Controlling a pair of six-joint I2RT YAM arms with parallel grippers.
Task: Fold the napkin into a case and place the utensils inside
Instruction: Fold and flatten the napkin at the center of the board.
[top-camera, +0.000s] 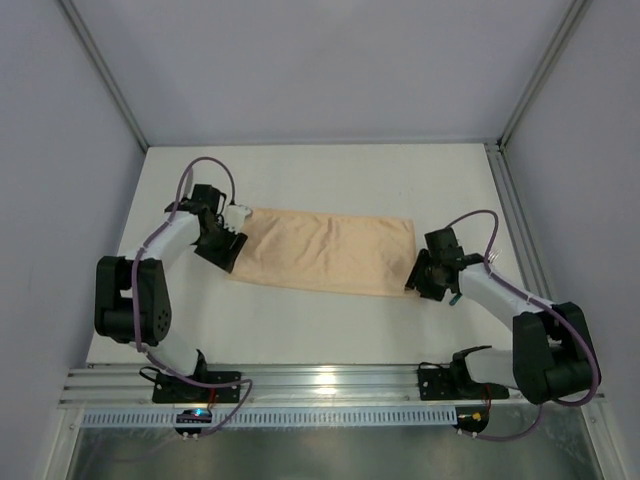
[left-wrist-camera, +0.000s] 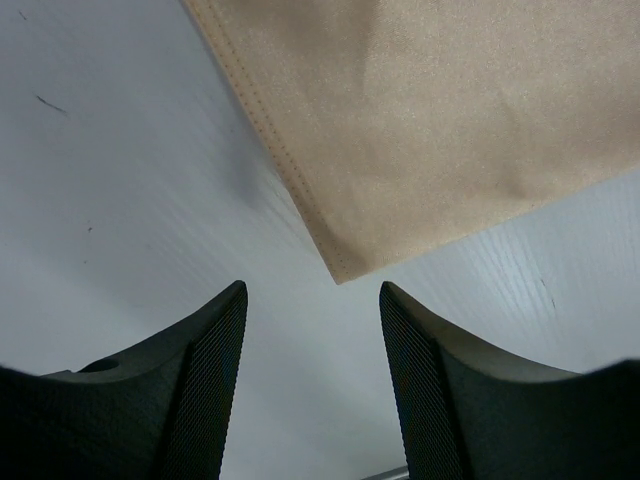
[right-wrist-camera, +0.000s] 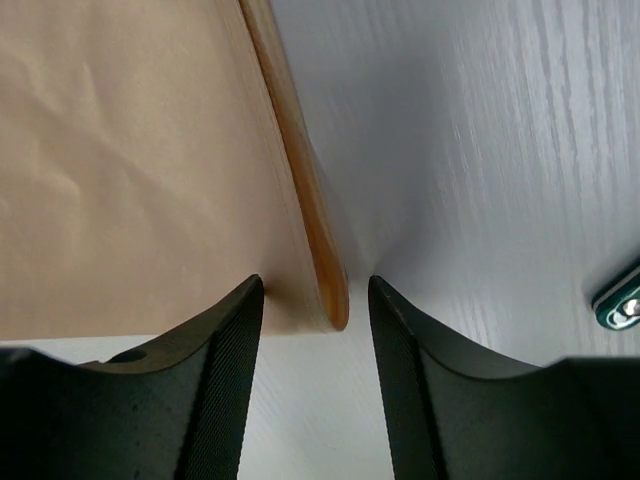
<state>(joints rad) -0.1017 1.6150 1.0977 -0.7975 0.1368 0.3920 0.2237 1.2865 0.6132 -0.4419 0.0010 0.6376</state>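
The peach-orange napkin (top-camera: 330, 250) lies folded into a long flat band across the middle of the table. My left gripper (top-camera: 226, 244) is open at its left end. In the left wrist view the cloth's corner (left-wrist-camera: 345, 265) lies just ahead of the open gripper (left-wrist-camera: 312, 292), apart from the fingers. My right gripper (top-camera: 418, 281) is open at the band's near right corner. In the right wrist view the folded edge (right-wrist-camera: 310, 230) ends between the open gripper's (right-wrist-camera: 311, 287) fingertips. A teal utensil handle end (right-wrist-camera: 618, 302) shows at the right edge, and as a green bit under the right arm (top-camera: 452, 297). The other utensil is hidden.
The white table (top-camera: 330, 180) is enclosed by grey walls with metal corner posts (top-camera: 530, 90). A metal rail (top-camera: 330, 385) runs along the near edge by the arm bases. Purple cables loop over both arms.
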